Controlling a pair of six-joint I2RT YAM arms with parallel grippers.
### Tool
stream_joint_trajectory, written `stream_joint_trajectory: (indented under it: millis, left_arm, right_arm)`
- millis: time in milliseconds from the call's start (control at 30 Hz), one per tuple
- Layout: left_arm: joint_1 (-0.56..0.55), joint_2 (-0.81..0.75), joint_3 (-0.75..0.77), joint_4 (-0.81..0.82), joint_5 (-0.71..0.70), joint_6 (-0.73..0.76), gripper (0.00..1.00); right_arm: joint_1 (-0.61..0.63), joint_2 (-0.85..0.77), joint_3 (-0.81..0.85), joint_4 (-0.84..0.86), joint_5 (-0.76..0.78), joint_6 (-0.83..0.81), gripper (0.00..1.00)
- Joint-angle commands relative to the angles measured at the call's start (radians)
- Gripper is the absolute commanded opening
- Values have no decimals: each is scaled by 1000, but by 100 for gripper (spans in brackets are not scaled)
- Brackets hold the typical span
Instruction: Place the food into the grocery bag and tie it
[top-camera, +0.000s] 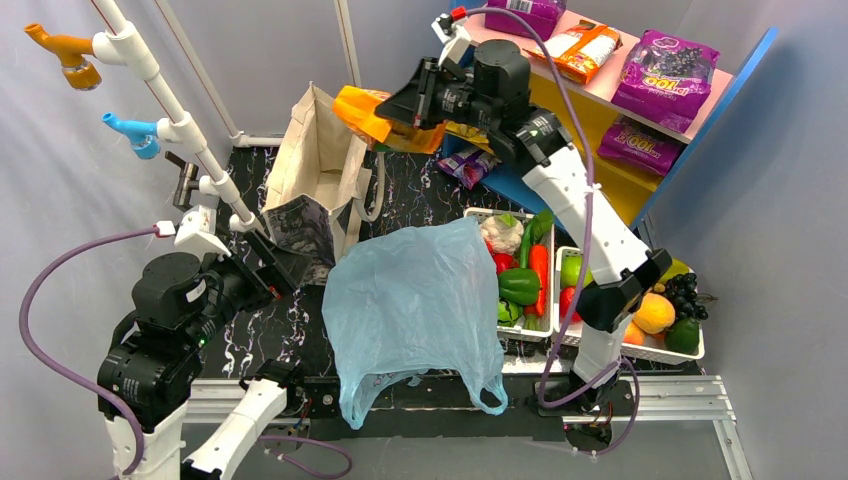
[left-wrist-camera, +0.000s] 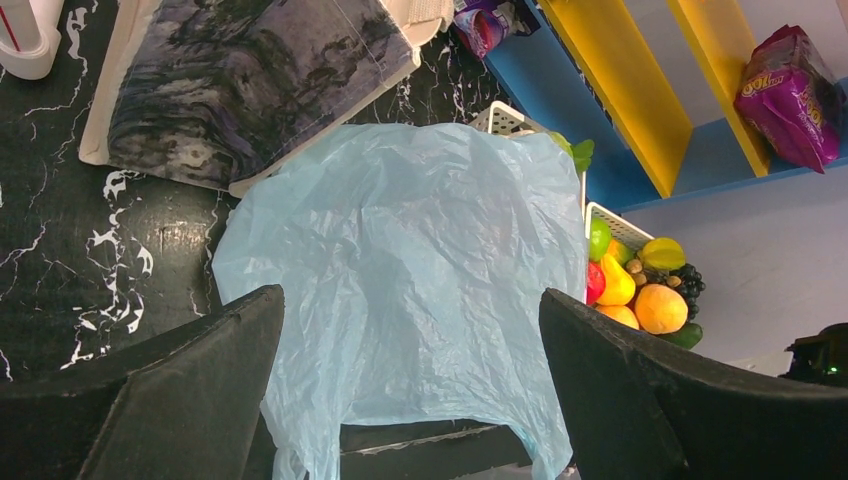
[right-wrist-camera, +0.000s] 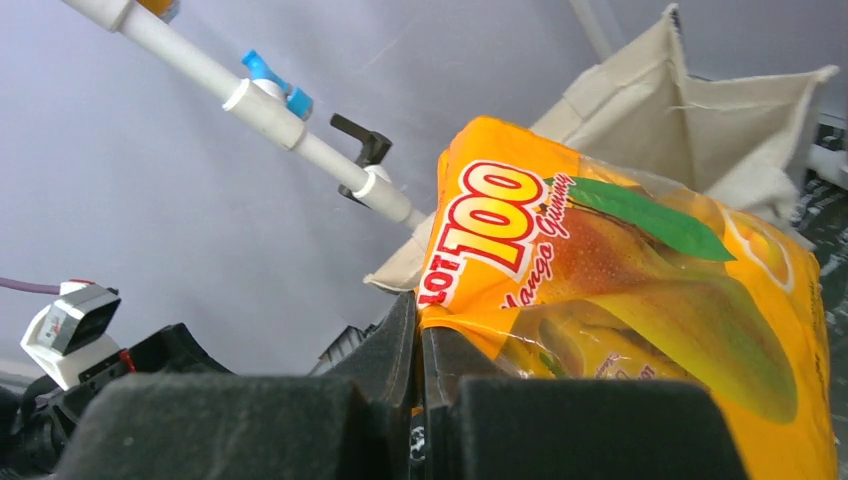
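Note:
The light-blue grocery bag (top-camera: 415, 310) (left-wrist-camera: 410, 260) lies flat on the black table, its handle loops hanging over the near edge. Food sits in two white baskets to its right: a green pepper (top-camera: 518, 285), an orange fruit (top-camera: 653, 312) (left-wrist-camera: 660, 308) and dark grapes (top-camera: 685, 292). My left gripper (top-camera: 285, 268) (left-wrist-camera: 410, 300) is open at the bag's left side, nothing between its fingers. High at the back, my right gripper (top-camera: 388, 108) (right-wrist-camera: 420, 330) is shut on an orange mango gummy packet (top-camera: 372, 115) (right-wrist-camera: 620, 300), over the canvas tote.
A beige canvas tote (top-camera: 320, 170) (left-wrist-camera: 250, 80) (right-wrist-camera: 720, 110) stands open behind the blue bag. A yellow and blue shelf holds purple snack packets (top-camera: 665, 65) at the back right. A white pipe rack (top-camera: 170, 100) slants across the left. The baskets' rim (top-camera: 670, 352) borders the table's right.

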Motion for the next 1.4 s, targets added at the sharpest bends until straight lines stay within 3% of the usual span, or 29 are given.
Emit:
stream_joint_trajectory:
  millis: [0, 167, 367, 467, 567, 733, 867, 1067, 1167, 1367]
  left_arm:
    - [4, 2, 12, -7, -17, 16, 99]
    - [3, 46, 38, 8, -181, -42, 100]
    - [3, 330, 309, -135, -402, -27, 99]
    - [4, 391, 351, -123, -495, -5, 100]
    - [4, 417, 344, -33, -523, 53, 100]
    - [4, 465, 377, -47, -552, 77, 99]
    - [5, 424, 287, 1, -564, 86, 99]
    - [15, 438, 237, 29, -596, 120, 99]
    - [28, 463, 248, 20, -601, 136, 99]
    - [45, 474, 231, 42, -592, 156, 100]
  right_arm:
    - [26, 13, 76, 314, -18, 100, 1]
    - [47, 105, 117, 480, 9, 232, 1]
    - [73, 249, 204, 651, 79, 393, 1]
    - [78, 311, 245, 685, 113, 455, 1]
    - [81, 337, 226, 726, 152, 520, 1]
    - [83, 392, 213, 766, 190, 680, 1]
    - [98, 426, 191, 778, 180, 780, 1]
    - [112, 387, 77, 755, 167, 794, 3]
    - [112, 367, 41, 706, 132, 801, 71]
    - [111, 380, 79, 618, 25, 781, 80]
